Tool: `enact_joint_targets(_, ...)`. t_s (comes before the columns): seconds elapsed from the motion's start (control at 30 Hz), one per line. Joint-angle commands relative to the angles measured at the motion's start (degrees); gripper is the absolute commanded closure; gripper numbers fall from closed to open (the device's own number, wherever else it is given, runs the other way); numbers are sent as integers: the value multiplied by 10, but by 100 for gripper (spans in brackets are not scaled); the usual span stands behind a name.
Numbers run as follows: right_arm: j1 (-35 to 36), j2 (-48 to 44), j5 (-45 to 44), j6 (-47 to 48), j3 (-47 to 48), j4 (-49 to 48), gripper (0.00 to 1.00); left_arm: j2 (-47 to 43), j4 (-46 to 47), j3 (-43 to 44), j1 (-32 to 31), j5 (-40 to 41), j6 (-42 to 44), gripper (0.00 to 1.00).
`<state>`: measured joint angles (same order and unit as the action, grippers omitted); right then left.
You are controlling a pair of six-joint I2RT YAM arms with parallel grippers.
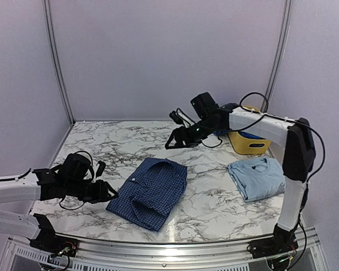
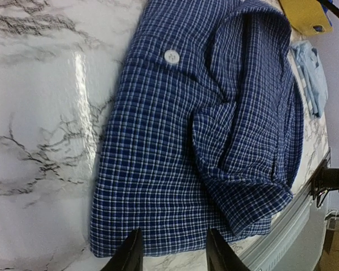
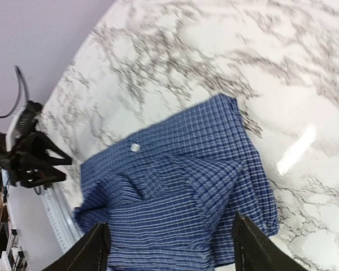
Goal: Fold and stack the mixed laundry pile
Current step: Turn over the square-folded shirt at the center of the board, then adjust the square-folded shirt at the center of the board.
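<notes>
The navy-and-white small-check shirt [image 1: 150, 192] lies folded at the middle of the marble table, a white button on its upper layer. It fills the left wrist view [image 2: 203, 130] and the right wrist view [image 3: 175, 203]. My left gripper [image 1: 110, 192] is open and empty at the shirt's left edge, with its fingertips over the hem [image 2: 172, 240]. My right gripper [image 1: 172, 141] is open and empty, held in the air behind the shirt and looking down on it [image 3: 170, 231]. The pale sky-blue T-shirt [image 1: 259, 177] lies folded at the right and also shows in the left wrist view [image 2: 312, 73].
A small yellow plastic basket [image 1: 247, 138] stands at the back right under my right arm, with a bit of bright blue cloth [image 1: 254, 135] showing inside. The table's metal front rail [image 1: 158, 248] runs close to the shirt's near corner. Pale walls close the back and sides.
</notes>
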<state>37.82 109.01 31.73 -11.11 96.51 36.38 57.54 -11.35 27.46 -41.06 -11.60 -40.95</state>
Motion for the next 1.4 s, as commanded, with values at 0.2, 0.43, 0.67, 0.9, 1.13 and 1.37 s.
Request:
enact_joint_targets(0.2, 0, 140, 4, 18, -7, -3, 40, 189, 27, 47, -19, 27, 48, 83)
enact_joint_targets(0.43, 20, 51, 67, -13, -164, -7, 54, 305, 15, 106, 35, 67, 106, 96)
enact_joint_targets(0.67, 73, -89, 112, -132, -328, -77, 37, 344, -15, 209, 78, 72, 208, 66)
enact_joint_targets(0.9, 30, -218, 46, -121, -324, -49, 29, 83, -23, 138, 77, 49, 231, 30)
enact_joint_targets(1.13, 90, -246, 118, -192, -397, -126, 32, -101, -26, 7, 20, -66, 54, 35)
enact_joint_targets(1.37, 133, -211, 126, -268, -461, -240, 28, -144, 39, -74, -71, -62, -84, 35)
